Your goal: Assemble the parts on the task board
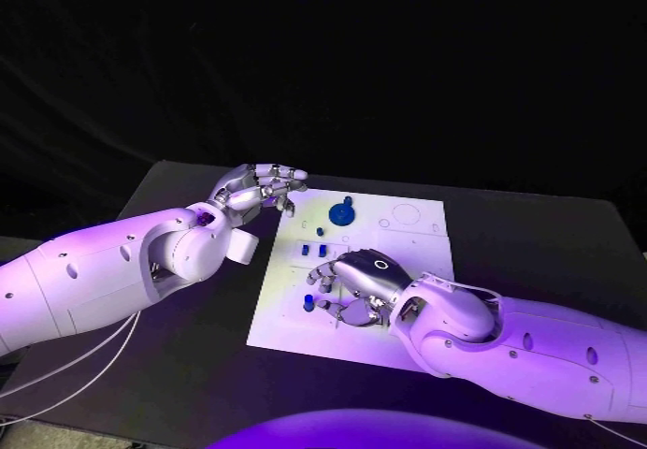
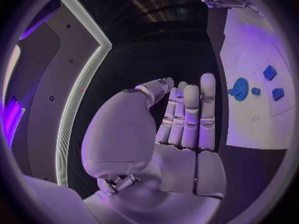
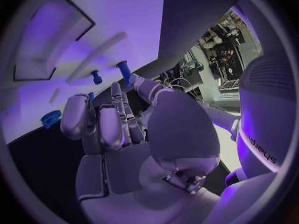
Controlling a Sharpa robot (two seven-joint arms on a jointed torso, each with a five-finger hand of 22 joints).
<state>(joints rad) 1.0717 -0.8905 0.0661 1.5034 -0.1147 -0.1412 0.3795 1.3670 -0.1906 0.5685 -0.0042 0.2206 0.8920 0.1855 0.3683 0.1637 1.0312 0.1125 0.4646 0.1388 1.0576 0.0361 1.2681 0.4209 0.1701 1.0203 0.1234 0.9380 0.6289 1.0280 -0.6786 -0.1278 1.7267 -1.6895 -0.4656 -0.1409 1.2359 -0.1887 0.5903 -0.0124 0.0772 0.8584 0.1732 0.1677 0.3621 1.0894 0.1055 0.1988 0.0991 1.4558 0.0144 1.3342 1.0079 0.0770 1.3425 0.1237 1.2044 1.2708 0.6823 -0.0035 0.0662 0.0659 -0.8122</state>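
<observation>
On the task board (image 1: 405, 245) — blue parts (image 1: 314, 251) beside the right hand (image 1: 353, 285)

A black table (image 1: 539, 243) carries the white task board (image 1: 405, 243), which lies flat near its middle (its long side running away from the robot), with bare dark tabletop showing on every side of the board in the head view.

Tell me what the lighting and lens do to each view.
Head view: violet light tints both arms and the task board, background black. Left wrist view: fisheye bends the board's edge; left hand evenly lit. Right wrist view: right hand casts soft shadows on the board.
</observation>
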